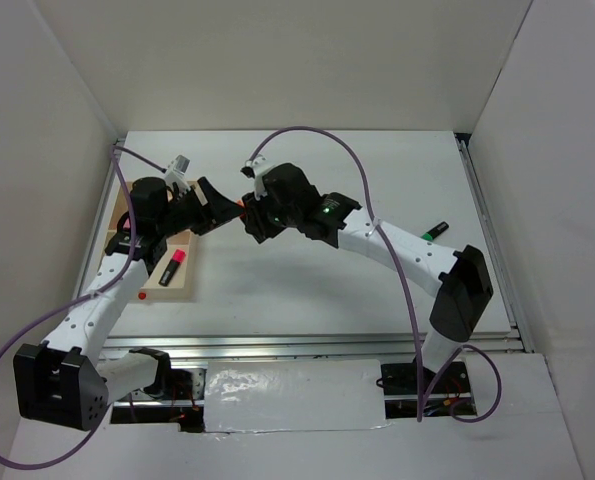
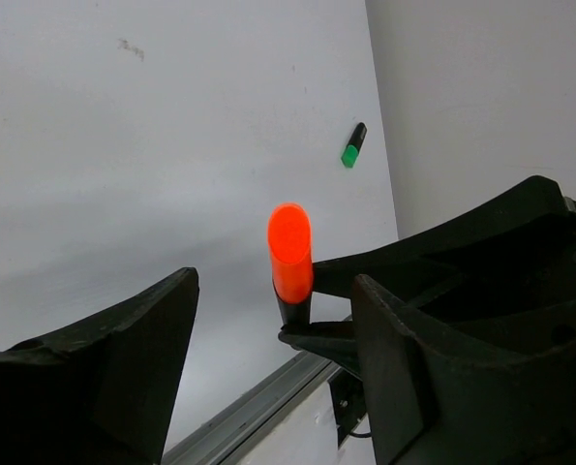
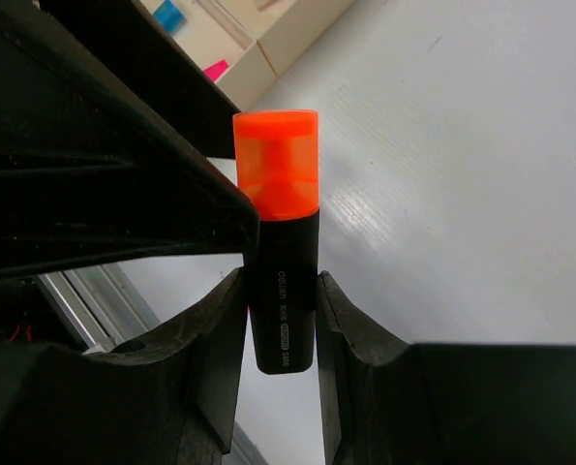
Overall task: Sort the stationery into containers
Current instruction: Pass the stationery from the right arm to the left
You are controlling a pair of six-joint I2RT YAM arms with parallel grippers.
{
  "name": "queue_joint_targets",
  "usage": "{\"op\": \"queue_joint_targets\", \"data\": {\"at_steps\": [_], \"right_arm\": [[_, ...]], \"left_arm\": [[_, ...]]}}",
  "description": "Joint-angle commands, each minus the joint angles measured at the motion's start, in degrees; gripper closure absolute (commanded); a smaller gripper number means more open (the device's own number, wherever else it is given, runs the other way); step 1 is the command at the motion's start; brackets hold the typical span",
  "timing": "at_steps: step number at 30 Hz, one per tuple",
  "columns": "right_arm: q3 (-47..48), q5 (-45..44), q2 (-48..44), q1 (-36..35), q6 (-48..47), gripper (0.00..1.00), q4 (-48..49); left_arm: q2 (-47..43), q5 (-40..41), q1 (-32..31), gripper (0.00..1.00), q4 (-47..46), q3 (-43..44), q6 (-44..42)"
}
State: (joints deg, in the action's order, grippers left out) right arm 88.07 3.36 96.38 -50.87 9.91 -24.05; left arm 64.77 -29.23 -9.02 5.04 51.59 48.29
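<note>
Above the desk (image 1: 307, 290), our right end effector (image 3: 281, 320) clamps the orange marker (image 3: 283, 242) mid-barrel; left end effector (image 2: 273, 300) gapes around its cap. Looks light, rigid, slick: we'd pinch the barrel.

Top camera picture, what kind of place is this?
Probably a robot test booth in a lab: plain white walls box in a white table, a left arm and right arm are bolted at its near edge, and purple cables loop from them.
</note>
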Motion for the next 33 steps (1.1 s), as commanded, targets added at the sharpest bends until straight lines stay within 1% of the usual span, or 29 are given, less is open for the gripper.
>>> {"op": "queue_joint_targets", "data": {"at_steps": [1,2,4,5,6,9,13,15,16,18,19,20,21,22,23,24,25,26,27,28,29,30,31,32,33], "right_arm": [[4.03,-1.42,0.57,-0.98,0.9,1.0,1.73],[4.21,-1.68,0.74,-1.16,1.07,1.0,1.9],[4.83,-2.21,1.27,-1.68,1.25,1.0,2.26],[5.61,-2.13,1.44,-1.77,1.16,1.0,2.08],[6.23,-1.86,1.97,-2.04,1.25,1.0,1.82],[7.29,-0.98,2.58,-2.65,1.34,1.0,0.85],[5.89,-0.37,1.71,-3.53,1.51,1.0,1.73],[5.53,-0.72,1.62,-3.71,1.6,1.0,2.08],[5.71,-0.63,1.71,-3.88,1.6,1.0,1.99],[6.67,-0.28,2.32,-3.88,1.25,1.0,1.12],[7.28,-0.1,2.76,-3.8,1.08,0.96,0.42],[8.51,-0.02,3.28,-3.71,0.81,0.86,-1.16],[8.95,0.25,3.38,-3.45,0.64,0.81,-1.87],[9.05,0.51,3.29,-2.57,0.03,0.71,-2.66],[8.18,0.77,2.07,-1.87,-0.15,0.52,-2.93],[7.04,1.82,1.02,-1.17,-0.33,0.44,-2.49],[3.89,3.14,-1.69,1.02,-1.46,0.3,-1.36],[2.12,4.37,-3.2,2.34,-1.82,0.26,-0.48],[0.1,6.29,-4.69,3.84,-2.09,0.23,0.32],[-2.88,7.36,-7.32,5.33,-3.05,0.2,0.93],[-4.12,8.41,-8.3,8.65,-3.75,0.2,0.85],[-6.05,9.55,-10.05,11.73,-5.24,0.2,-0.28],[-6.85,9.48,-10.77,13.15,-5.78,0.2,-1.25],[-7.56,9.39,-11.21,14.38,-6.39,0.2,-2.13],[-8.26,9.22,-11.73,16.14,-6.83,0.22,-3.09]], "left_arm": [[0.09,-0.56,-0.3,0.25,-3.54,-1.05,0.84],[0.09,-0.91,-0.39,0.29,-3.89,-2.1,1.19],[0.09,-1.88,-0.3,0.34,-4.51,-2.99,1.8],[0.09,-2.49,-0.39,0.39,-4.42,-3.77,1.89],[0.09,-2.41,-0.39,0.41,-6.16,-3.95,1.81],[-0.09,-2.15,-0.39,0.46,-6.18,-3.96,1.02],[-0.17,-2.41,-0.39,0.51,-6.27,-3.69,0.84],[-0.09,-2.41,-0.39,0.58,-6.53,-4.04,1.1],[-0.17,-2.76,-0.39,0.64,-6.71,-4.22,1.45],[-0.26,-3.02,-0.39,0.73,-6.97,-4.31,1.72],[-0.35,-2.85,-0.3,0.82,-6.71,-3.87,1.11],[-0.44,-2.76,-0.3,0.85,-5.49,-3.35,0.41],[-0.61,-2.67,-0.3,0.89,-3.65,-2.56,-0.65],[-0.96,-2.67,-0.04,0.95,-2.15,-0.64,-3.7],[-0.96,-2.58,1.01,0.97,-0.05,0.51,-5.73],[-0.7,-2.41,1.71,0.99,5.45,3.4,-10.63],[-0.35,-2.15,3.37,1.0,8.55,5.17,-13.2],[0.17,-2.23,4.35,1.0,11.54,6.66,-15.92],[1.22,-2.32,5.23,1.0,18.01,9.64,-22.04],[1.67,-1.88,6.98,1.0,21.21,11.06,-24.8],[1.93,0.12,7.78,1.0,24.03,13.16,-29.7],[2.11,2.93,8.83,1.0,28.93,13.96,-32.44],[2.46,4.35,10.84,1.0,31.32,14.84,-35.43],[2.9,6.27,11.38,1.0,33.87,16.42,-40.68],[4.12,8.82,12.09,1.0,38.51,17.04,-42.39]]}}
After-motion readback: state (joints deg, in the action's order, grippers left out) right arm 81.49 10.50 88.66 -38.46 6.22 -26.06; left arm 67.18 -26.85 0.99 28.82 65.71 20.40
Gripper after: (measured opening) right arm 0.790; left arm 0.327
